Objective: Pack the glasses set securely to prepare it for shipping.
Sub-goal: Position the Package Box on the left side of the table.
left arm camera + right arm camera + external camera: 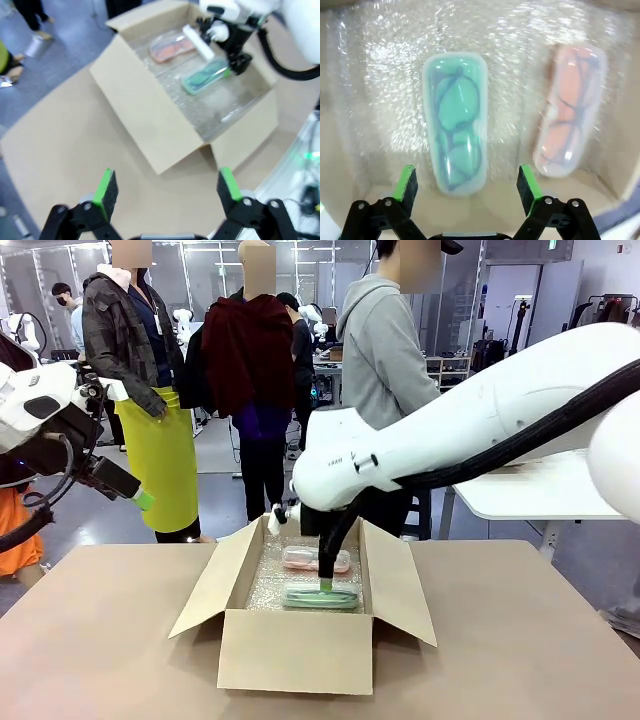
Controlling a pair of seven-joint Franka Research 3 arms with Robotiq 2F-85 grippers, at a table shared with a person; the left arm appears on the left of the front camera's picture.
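Cases both sit inside the open cardboard box (295, 650), flat on the bubble wrap (385, 75) lining its floor. The mint green case (455, 122) is at 12 o'clock from the right gripper (466, 175). The pink case (570, 110) lies beside it at about 2 o'clock, apart from it and roughly parallel.

Right gripper: jaws spread wide, low in the box, pads either side of the mint case's near end with gaps showing; it grips nothing.

Left gripper (166, 182): jaws apart and empty, held high off the table (100, 640), at 9 o'clock from the box in the front view.

Judgement: the placing step looks finished and padding and closing remain. The next move calls for a straight lift of the right arm so the pads don't drag the mint case. After that, the four flaps (205, 585), now standing open, need folding down.
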